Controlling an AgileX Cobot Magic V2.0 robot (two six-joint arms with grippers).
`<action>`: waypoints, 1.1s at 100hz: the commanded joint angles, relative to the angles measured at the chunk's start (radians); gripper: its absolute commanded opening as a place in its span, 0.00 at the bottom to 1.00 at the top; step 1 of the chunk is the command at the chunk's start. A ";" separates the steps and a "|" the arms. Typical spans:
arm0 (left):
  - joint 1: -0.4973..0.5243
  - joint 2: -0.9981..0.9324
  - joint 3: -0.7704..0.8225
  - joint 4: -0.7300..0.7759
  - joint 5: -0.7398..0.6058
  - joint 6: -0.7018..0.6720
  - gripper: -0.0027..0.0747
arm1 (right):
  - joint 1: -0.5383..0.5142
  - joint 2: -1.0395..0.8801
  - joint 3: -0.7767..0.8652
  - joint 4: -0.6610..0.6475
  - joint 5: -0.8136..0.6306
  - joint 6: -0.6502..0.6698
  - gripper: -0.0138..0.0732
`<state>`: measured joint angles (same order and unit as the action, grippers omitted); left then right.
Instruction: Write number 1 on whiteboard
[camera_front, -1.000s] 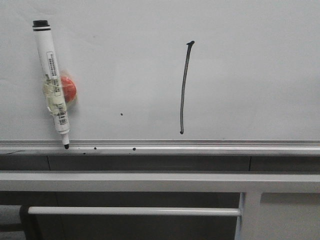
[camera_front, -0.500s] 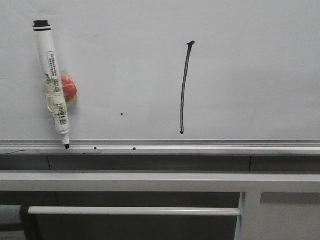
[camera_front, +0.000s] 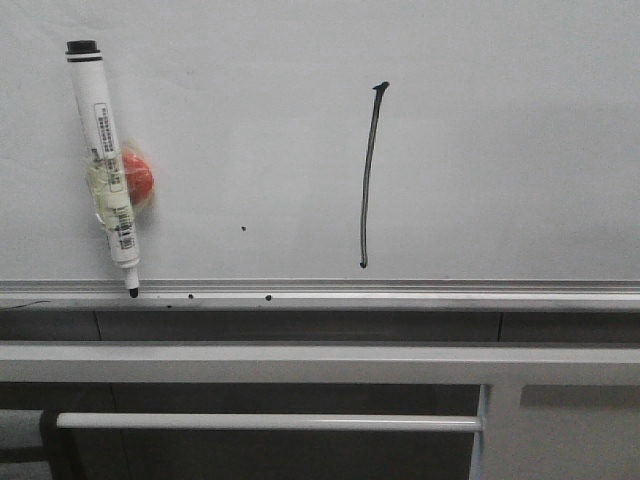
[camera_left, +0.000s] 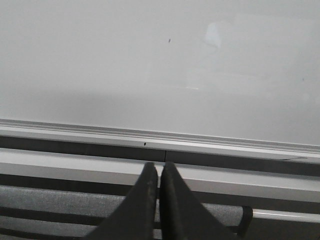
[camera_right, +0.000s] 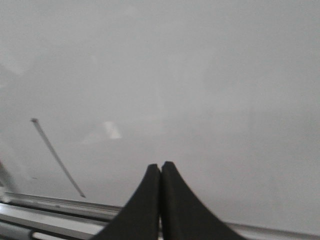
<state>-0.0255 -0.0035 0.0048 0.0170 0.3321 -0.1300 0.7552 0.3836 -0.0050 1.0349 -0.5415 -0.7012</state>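
Note:
The whiteboard (camera_front: 500, 150) fills the front view, with a silver rail along its lower edge. On it stands the number 1 (camera_front: 368, 180), a thin black stroke with a small flag on top; the right wrist view catches the number 1 (camera_right: 57, 157) too, slanted. A white marker (camera_front: 105, 165) with a black tip leans on the whiteboard at the left, tip down on the rail, taped to a red magnet (camera_front: 137, 178). My left gripper (camera_left: 159, 167) is shut and empty, back from the whiteboard (camera_left: 150, 65). My right gripper (camera_right: 160, 166) is shut and empty too, facing the whiteboard (camera_right: 200, 75).
Small black dots mark the board (camera_front: 243, 228) and the rail (camera_front: 268, 297). Under the rail run a pale metal frame beam (camera_front: 300, 362) and a thin horizontal bar (camera_front: 260, 422). Neither arm shows in the front view.

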 joint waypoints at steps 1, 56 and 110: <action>0.001 -0.024 0.008 -0.001 -0.059 -0.011 0.01 | -0.006 0.011 -0.025 -0.332 -0.009 0.218 0.09; 0.001 -0.024 0.008 -0.001 -0.059 -0.011 0.01 | -0.223 -0.211 0.045 -1.132 0.431 0.897 0.09; 0.001 -0.024 0.008 -0.001 -0.059 -0.011 0.01 | -0.876 -0.410 0.045 -1.188 0.754 0.853 0.09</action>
<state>-0.0255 -0.0035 0.0048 0.0170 0.3325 -0.1300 -0.0427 -0.0106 0.0154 -0.1503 0.2687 0.1669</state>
